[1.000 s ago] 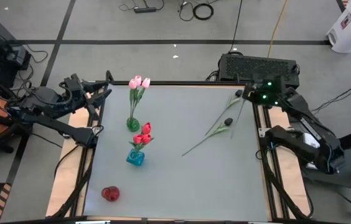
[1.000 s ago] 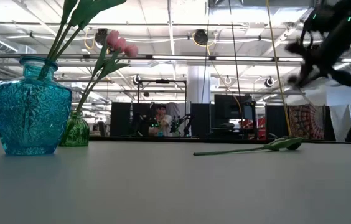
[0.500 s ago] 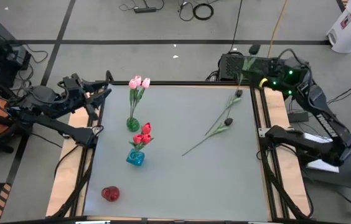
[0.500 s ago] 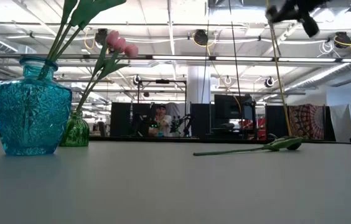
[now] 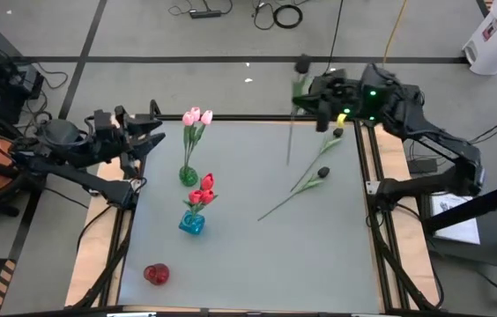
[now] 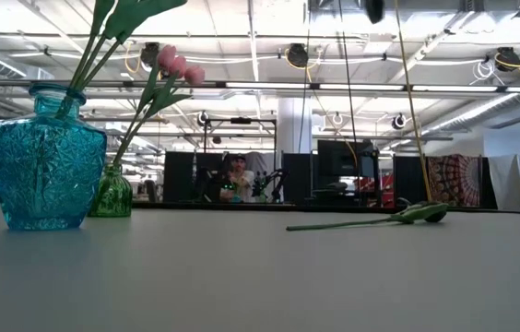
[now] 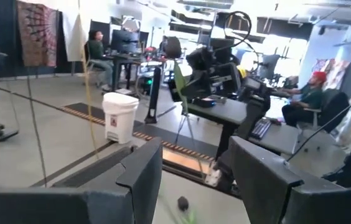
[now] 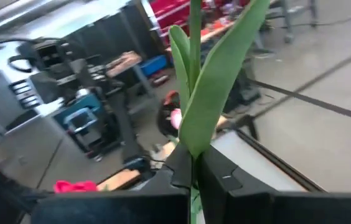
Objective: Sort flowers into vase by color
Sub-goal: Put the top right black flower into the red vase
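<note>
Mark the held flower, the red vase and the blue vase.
held flower (image 8: 216, 93): right wrist view, on its leaf.
red vase (image 5: 156, 274): high view, on its body.
blue vase (image 6: 48, 171): low view, on its glass belly.

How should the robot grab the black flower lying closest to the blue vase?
Grip the flower by its bare stem near the middle, coming straight down with the fingers across it. It lies flat on the table, and the stem there is thin and clear of the leaves and bud.

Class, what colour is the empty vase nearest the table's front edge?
Red: the small vase, seen best in the high view.
</note>
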Robot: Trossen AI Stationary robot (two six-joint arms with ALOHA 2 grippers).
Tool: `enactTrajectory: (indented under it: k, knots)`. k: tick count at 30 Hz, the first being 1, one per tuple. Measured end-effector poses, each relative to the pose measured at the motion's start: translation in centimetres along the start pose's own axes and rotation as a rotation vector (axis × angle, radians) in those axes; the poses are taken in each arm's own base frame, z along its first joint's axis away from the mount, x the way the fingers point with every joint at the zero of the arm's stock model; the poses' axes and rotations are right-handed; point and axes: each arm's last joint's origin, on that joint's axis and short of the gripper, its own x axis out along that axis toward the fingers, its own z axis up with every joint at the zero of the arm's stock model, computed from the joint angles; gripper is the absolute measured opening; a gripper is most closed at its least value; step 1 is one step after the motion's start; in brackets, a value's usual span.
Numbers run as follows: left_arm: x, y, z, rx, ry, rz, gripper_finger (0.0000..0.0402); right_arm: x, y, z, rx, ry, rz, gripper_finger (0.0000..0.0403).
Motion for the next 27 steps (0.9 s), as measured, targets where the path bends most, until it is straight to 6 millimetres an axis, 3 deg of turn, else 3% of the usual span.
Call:
enactTrajectory:
  k: [7, 13, 20, 27]
  knots:
    - [2.1, -1.4, -0.5, 0.002, 0.007, -0.033, 0.0191, 4.8, 2.9, 0.0, -0.076, 0.051, 0.149, 0.0002]
    - [4.4, -1.9, -0.8, -0.03, -0.017, -0.029, 0.0191, 7.4, 5.1, 0.2, -0.141, 0.065, 0.22, 0.0002]
    - [7.2, -1.5, -0.8, -0.081, -0.061, -0.1, 0.0191, 8.9, 7.2, 0.5, -0.2, 0.054, 0.284, 0.0002]
    - [10.4, -0.8, -1.5, -0.135, -0.062, -0.189, 0.0191, 8.9, 8.2, 0.0, -0.208, 0.069, 0.31, 0.0002]
